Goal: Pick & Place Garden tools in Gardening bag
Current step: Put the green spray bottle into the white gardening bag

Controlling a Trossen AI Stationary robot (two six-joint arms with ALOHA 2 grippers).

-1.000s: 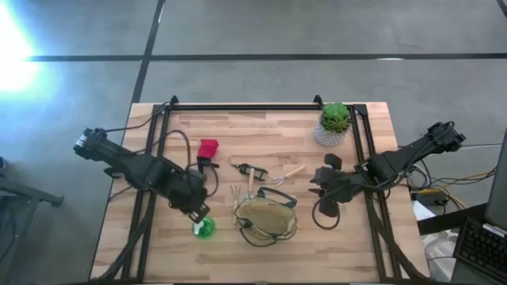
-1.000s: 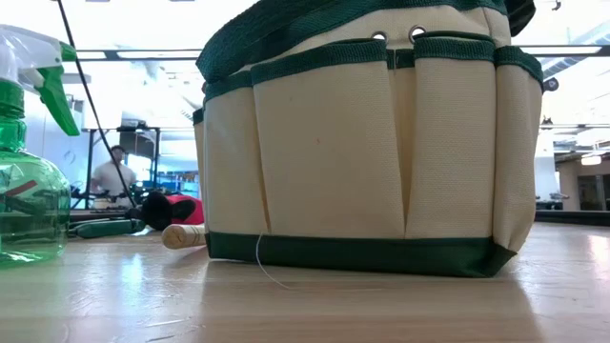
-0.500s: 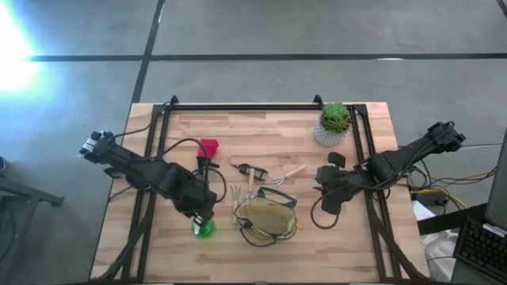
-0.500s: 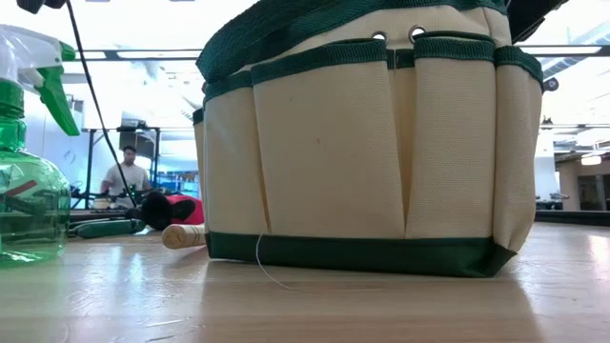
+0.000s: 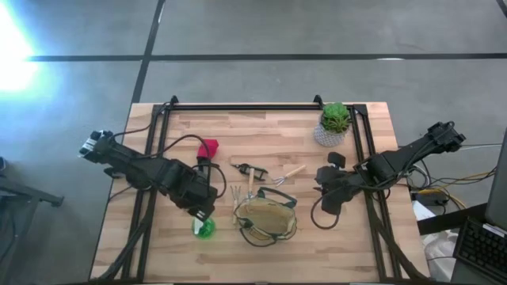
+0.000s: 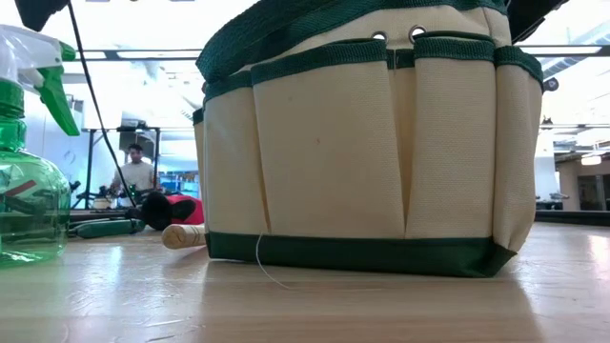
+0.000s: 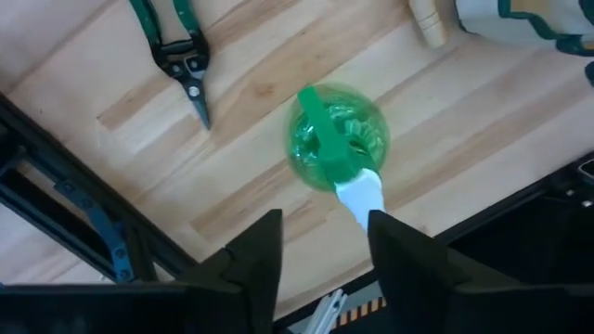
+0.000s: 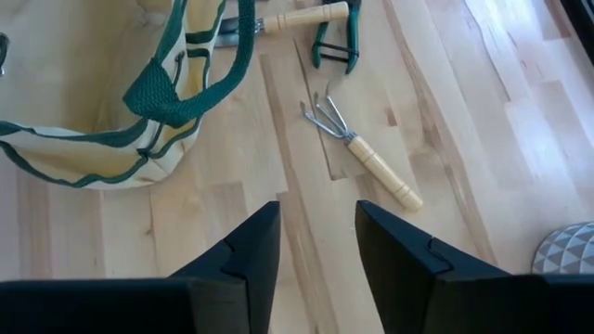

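Honestly the job was barely started at this point: the gardening bag (image 5: 267, 221) sat near the middle of the tabletop's (image 5: 261, 127) front edge and, as far as I could tell from above, nothing obvious was lying inside it, though the inside was too murky to swear to. Everything else was out on the wood. The green spray bottle (image 7: 336, 139) stood upright just beside the bag on its left, toward the front edge, translucent green body with a green trigger and a white nozzle tip. The left hand (image 7: 325, 246) hovered right over it with its fingers spread apart and nothing between them, so my guess is the bottle was the next pick. The pruners (image 7: 178, 57) lay flat close by, green grips and dark blades. Toward the middle of the tabletop, behind the bag, lay the little rake (image 8: 357, 148) with its pale wooden handle and bent metal tines, plus another wooden-handled tool (image 8: 290, 19) and something with green grips beside it. The red glove-like thing (image 5: 207, 148) sat further back on the left side. The right hand (image 8: 316, 246) hung over the right side of the tabletop, fingers apart, holding nothing, just waiting. The bag itself was cream canvas with dark green trim, outer pockets and floppy green straps, and it looked soft, so the rim could sag when tools drop in
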